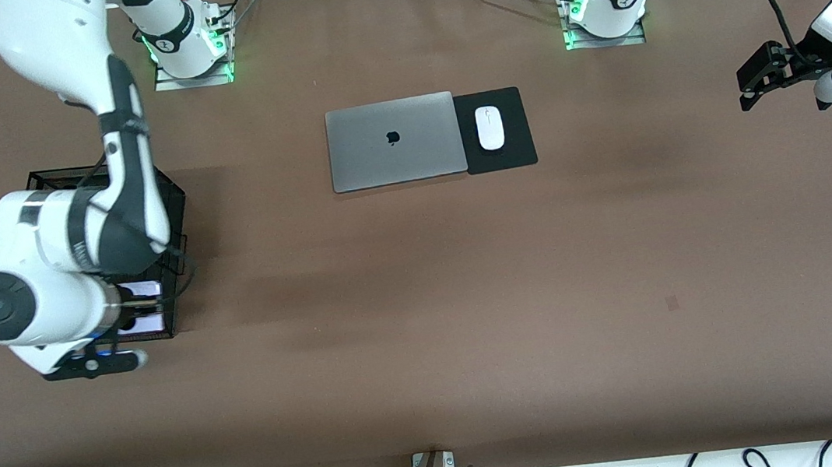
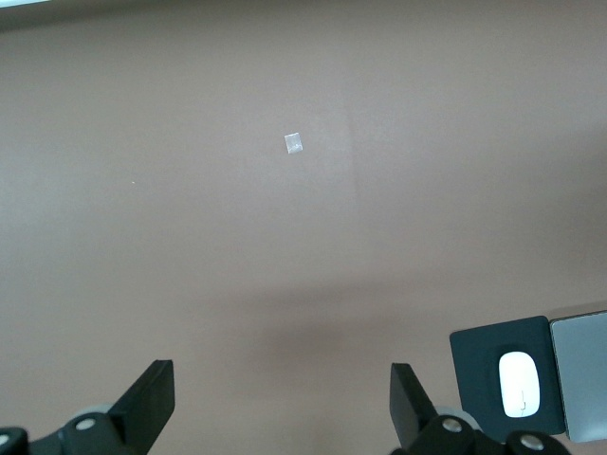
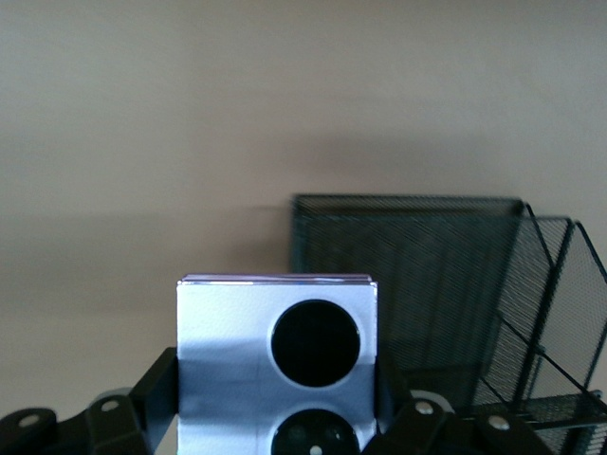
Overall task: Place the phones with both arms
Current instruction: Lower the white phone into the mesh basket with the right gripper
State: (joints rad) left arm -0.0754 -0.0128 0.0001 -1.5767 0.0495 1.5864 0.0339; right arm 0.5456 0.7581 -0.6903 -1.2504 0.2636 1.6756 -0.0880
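Note:
My right gripper (image 3: 275, 393) is shut on a lavender-white squarish phone (image 3: 223, 351) with two black circles, one finger on each of its side edges. In the front view this phone (image 1: 143, 290) shows under the right wrist at the nearer end of a black mesh basket (image 1: 172, 191). Whether it is inside the basket I cannot tell. The right gripper (image 1: 134, 305) is mostly hidden there by its own arm. My left gripper (image 1: 746, 90) waits open and holds nothing, above bare table at the left arm's end. Its fingers (image 2: 152, 393) stand wide apart around the gripper's middle (image 2: 282, 384).
A shut grey laptop (image 1: 394, 140) lies mid-table, with a white mouse (image 1: 489, 127) on a black pad (image 1: 512, 152) beside it. The left wrist view also catches the mouse (image 2: 518, 383). The mesh basket (image 3: 408, 275) has several compartments.

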